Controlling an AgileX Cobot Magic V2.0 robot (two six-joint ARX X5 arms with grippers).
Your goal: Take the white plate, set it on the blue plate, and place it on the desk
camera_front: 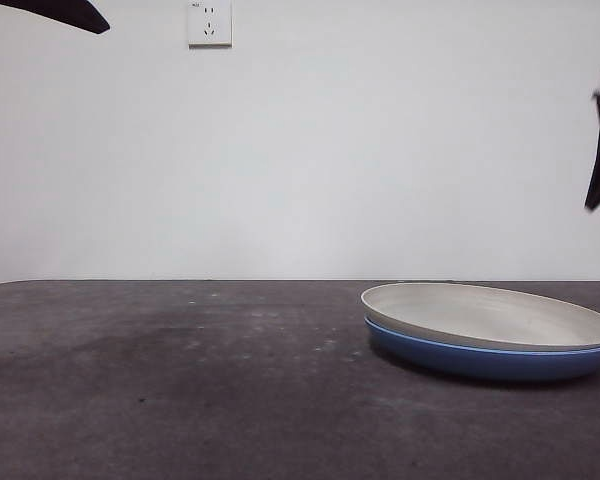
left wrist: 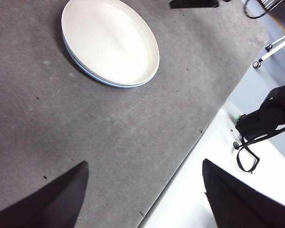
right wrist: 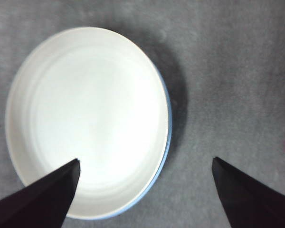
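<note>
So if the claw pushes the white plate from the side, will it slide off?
Probably it would slide. The round matte cream plate sits nested on the glossy blue plate, so the low rim might catch it first. It looks stiff, not floppy. Being wide and shallow, it likely won't tip or roll.

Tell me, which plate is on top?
The white plate is on top. It sits nested in the blue plate, which rests on the desk and shows only as a blue rim underneath.
</note>
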